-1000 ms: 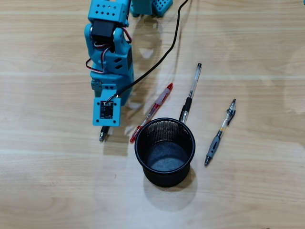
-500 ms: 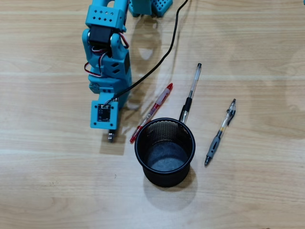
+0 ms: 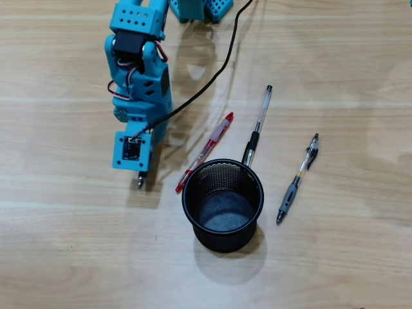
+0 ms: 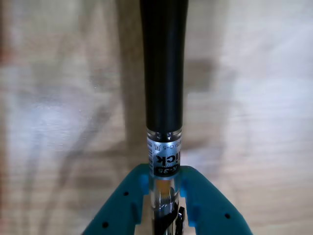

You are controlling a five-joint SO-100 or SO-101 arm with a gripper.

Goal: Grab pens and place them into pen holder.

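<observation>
Table (image 3: 335, 58): light wood, fills the overhead view, no edges visible, plenty of bare room on all sides. Arm (image 3: 138, 77), teal, comes in from the table's far side and reaches toward the left of the holder. Pen holder (image 3: 223, 239): black mesh cup, upright, centre of the table toward the near side, looks empty.

Three pens lie flat: clear pen with black sleeve (image 3: 259, 127) running up from the holder's far rim, its lower end at or under the rim; red pen (image 3: 207, 149) diagonal, just left of the holder; grey-sleeved pen (image 3: 297, 177) right of the holder, apart from it.

Pincer (image 4: 165, 193) is clenched on the black pen (image 4: 164, 63), near the silver band. In the overhead view only the pen's tip (image 3: 140, 182) pokes out below the wrist.

Handling guess: pens are light, stiff, smooth plastic, likely to slip or swivel; mid-barrel is the safest hold. Holder looks light and could tip if knocked. The red pen lies between pincer and holder, so lift clear first.
</observation>
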